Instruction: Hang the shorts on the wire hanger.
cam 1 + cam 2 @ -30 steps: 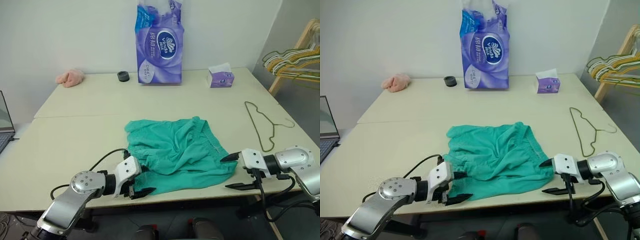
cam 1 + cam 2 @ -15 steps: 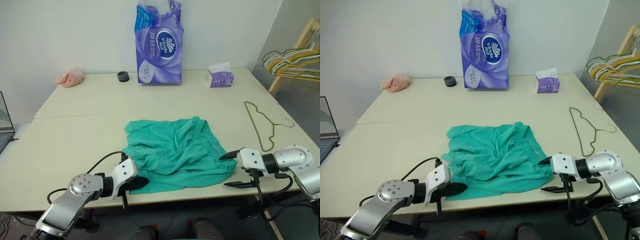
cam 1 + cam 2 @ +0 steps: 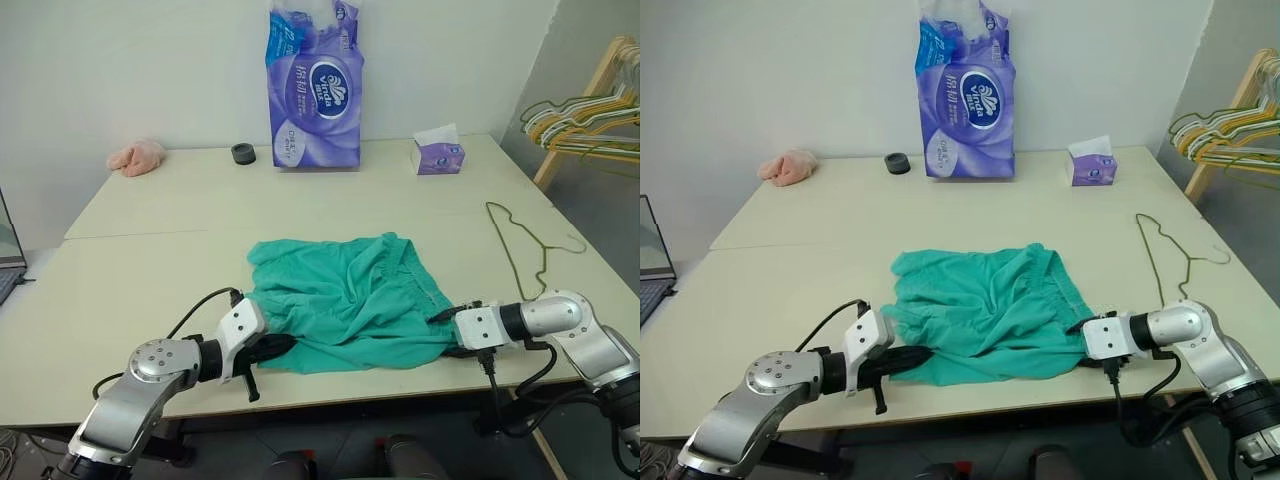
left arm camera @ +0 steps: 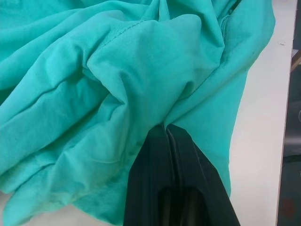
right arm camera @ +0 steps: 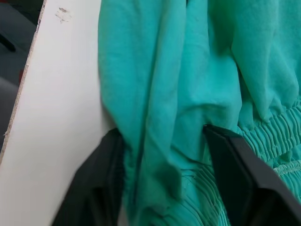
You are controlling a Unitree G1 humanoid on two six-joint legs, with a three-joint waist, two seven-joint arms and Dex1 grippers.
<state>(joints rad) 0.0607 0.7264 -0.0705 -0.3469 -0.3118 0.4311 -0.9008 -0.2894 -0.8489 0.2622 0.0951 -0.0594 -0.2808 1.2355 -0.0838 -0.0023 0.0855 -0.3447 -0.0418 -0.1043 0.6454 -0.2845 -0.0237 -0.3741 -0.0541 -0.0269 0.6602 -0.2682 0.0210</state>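
Teal shorts [image 3: 345, 300] flat on counter [image 3: 150, 260]. Left hand [image 3: 275, 347] clamped on shorts' near-left corner. Right hand [image 3: 452, 330] half-closed around waistband edge. Wire hanger [image 3: 520, 245] right of shorts.

You've clamped the left gripper [image 3: 281, 343] shut on the near-left edge of the shorts [image 3: 345, 300], open a second ago; the right gripper [image 3: 447, 332] has slid inward, jaws narrowing around the waistband corner.

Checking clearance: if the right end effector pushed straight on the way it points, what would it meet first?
Likely the shorts: the right end effector already has teal cloth bunched between its two fingers, waistband gathers beside it.
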